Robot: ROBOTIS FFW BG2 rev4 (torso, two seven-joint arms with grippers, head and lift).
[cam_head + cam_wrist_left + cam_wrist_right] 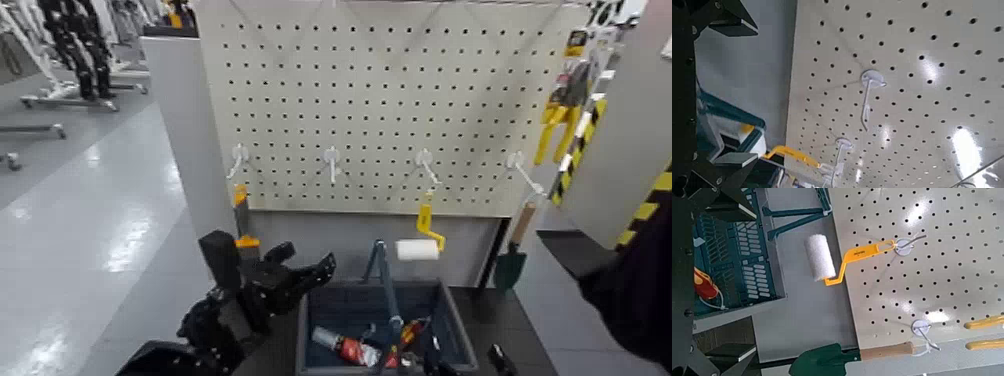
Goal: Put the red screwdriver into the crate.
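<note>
The dark grey-blue slatted crate (450, 322) stands at the foot of the pegboard, and in the right wrist view the crate (746, 251) shows from its side. The red screwdriver (411, 331) lies inside it near the right wall; its red, yellow-banded handle (702, 280) shows over the rim. My left gripper (300, 272) hangs open and empty just left of the crate, fingers (736, 21) spread wide towards the pegboard. My right gripper (735, 278) stands open beside the crate, holding nothing.
A white pegboard (400, 100) with hooks rises behind. On it hang an orange-and-black scraper (241, 215), a yellow-handled paint roller (419, 247) and a green trowel (511, 262). A red-and-white item (345, 348) also lies in the crate. Open grey floor lies left.
</note>
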